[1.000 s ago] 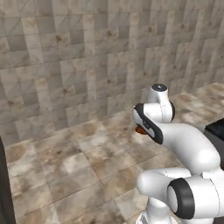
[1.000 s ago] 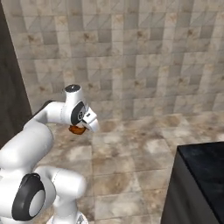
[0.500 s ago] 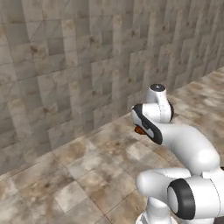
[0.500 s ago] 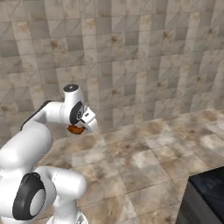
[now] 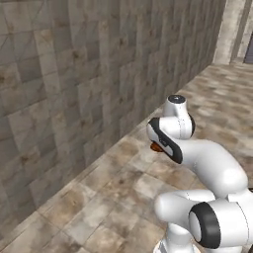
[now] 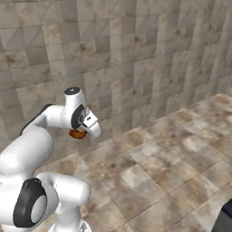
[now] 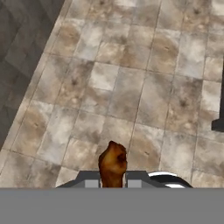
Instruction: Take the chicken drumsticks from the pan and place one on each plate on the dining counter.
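Observation:
A reddish-brown chicken drumstick (image 7: 113,162) stands upright between my two fingertips, and my gripper (image 7: 112,180) is shut on it. From the base cameras the same drumstick (image 5: 157,147) (image 6: 78,134) peeks out as an orange-brown lump under the hand, which the folded arm holds close in front of the robot's body. Below it lies tiled floor. The pan, the plates and the dining counter are out of view.
A stone-tiled wall (image 5: 74,89) (image 6: 136,54) runs close ahead and to the left, meeting the brown tiled floor (image 6: 154,176). A black corner (image 6: 225,218) shows at the lower right; a dark edge (image 7: 218,124) sits at the right of the hand view.
The whole picture has swung as the base turns: the wall slides across and the black block slips off to the lower right. The arm keeps its pose with the drumstick.

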Tool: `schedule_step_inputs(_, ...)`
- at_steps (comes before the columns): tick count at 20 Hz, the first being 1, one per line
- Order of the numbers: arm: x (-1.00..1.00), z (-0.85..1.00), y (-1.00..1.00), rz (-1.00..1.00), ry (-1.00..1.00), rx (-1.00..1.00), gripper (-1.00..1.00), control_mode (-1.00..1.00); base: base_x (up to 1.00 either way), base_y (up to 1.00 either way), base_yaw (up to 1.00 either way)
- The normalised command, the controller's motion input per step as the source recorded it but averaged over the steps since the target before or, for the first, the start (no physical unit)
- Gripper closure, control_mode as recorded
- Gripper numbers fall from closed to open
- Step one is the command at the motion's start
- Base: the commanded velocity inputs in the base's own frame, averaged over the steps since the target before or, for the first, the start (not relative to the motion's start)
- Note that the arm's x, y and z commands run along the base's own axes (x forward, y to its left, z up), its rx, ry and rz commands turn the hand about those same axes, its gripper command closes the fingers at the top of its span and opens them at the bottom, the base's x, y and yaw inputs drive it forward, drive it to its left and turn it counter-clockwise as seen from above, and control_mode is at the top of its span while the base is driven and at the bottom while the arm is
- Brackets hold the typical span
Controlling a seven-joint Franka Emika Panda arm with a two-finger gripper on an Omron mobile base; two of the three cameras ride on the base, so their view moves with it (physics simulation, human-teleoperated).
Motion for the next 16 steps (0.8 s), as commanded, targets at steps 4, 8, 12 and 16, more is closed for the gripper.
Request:
schedule_step_inputs(4,0.0,0.0,0.0,0.0,0.0,0.0,1.0,1.0,0.89,0.37,-0.48)
schedule_step_inputs(8,0.0,0.0,0.0,0.0,0.0,0.0,1.0,1.0,0.89,0.37,-0.47)
schedule_step_inputs(12,0.0,0.0,0.0,0.0,0.0,0.0,1.0,1.0,0.89,0.37,-0.47)
schedule_step_inputs(16,0.0,0.0,0.0,0.0,0.0,0.0,1.0,1.0,0.89,0.37,-0.47)
